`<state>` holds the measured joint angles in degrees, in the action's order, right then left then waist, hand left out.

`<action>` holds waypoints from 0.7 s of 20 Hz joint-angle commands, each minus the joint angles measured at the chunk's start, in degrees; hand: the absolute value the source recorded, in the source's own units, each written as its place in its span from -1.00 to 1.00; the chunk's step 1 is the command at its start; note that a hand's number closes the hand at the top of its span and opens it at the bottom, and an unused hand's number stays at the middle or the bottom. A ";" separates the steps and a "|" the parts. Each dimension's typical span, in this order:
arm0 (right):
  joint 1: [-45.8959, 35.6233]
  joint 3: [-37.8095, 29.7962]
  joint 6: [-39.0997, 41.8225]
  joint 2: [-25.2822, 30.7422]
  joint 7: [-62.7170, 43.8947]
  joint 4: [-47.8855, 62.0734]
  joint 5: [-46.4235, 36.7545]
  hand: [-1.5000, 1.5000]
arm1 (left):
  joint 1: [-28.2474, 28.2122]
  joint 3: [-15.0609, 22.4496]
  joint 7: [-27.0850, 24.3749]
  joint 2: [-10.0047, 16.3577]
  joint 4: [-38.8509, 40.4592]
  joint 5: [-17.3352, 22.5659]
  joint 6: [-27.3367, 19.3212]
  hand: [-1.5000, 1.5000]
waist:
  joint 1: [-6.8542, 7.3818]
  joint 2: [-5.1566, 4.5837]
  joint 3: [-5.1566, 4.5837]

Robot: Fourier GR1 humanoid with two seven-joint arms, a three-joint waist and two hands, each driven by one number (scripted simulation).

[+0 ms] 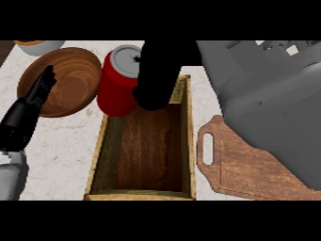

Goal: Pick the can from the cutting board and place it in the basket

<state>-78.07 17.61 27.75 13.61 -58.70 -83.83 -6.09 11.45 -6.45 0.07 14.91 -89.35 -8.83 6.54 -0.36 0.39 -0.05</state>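
The red can (118,84) with a silver top stands over the far left corner of the wooden basket (99,157), a long box with a dark wood floor. My right hand (157,70) comes down from the top of the view, its black fingers curled against the can's right side. Its grey forearm fills the upper right and hides part of the brown cutting board (253,167), which lies right of the basket with its handle slot toward it. My left hand (31,106) rests open at the left edge, fingers pointing up, apart from the can.
A round wooden plate (72,80) lies left of the can, partly behind my left hand's fingers. A white and orange object (39,46) shows at the top left edge. The counter is pale speckled stone.
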 commanded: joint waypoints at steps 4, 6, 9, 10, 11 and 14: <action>-1.19 -1.77 2.63 -3.54 -10.10 1.31 5.31 -1.00 | -0.46 -0.44 -3.17 -0.21 2.22 -1.37 -0.99 0.00 | 0.09 -0.12 0.00; -2.53 -4.66 1.89 -2.69 -8.31 2.42 5.93 -1.00 | 0.25 1.71 2.26 -1.20 -2.35 -1.68 -0.68 0.00 | 0.40 -0.11 0.04; -0.75 -7.38 -6.94 -3.89 -6.07 0.75 1.84 -1.00 | -1.66 0.81 -0.49 -0.66 -2.42 -1.34 -0.38 0.00 | 0.62 -0.11 0.03; 1.26 -8.40 -9.93 -4.88 -7.06 -3.48 1.96 -1.00 | 0.57 -0.76 0.28 0.40 0.63 -0.18 0.43 0.00 | -0.33 -0.01 0.06; -0.51 -10.80 -13.35 -6.08 -7.71 -0.95 1.03 -1.00 | 3.76 -1.04 3.65 0.72 -0.78 0.17 0.20 0.00 | -0.28 0.06 0.08; -1.71 -16.31 -18.24 -3.54 -7.35 -1.01 -2.60 -1.00 | 0.16 -0.21 1.07 -0.82 -0.91 -0.30 -0.47 0.00 | 0.08 0.15 0.04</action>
<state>-77.81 6.91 18.28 9.72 -60.30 -84.55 -5.86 11.99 -6.72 0.54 14.79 -89.51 -9.30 6.52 -0.41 0.35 -0.01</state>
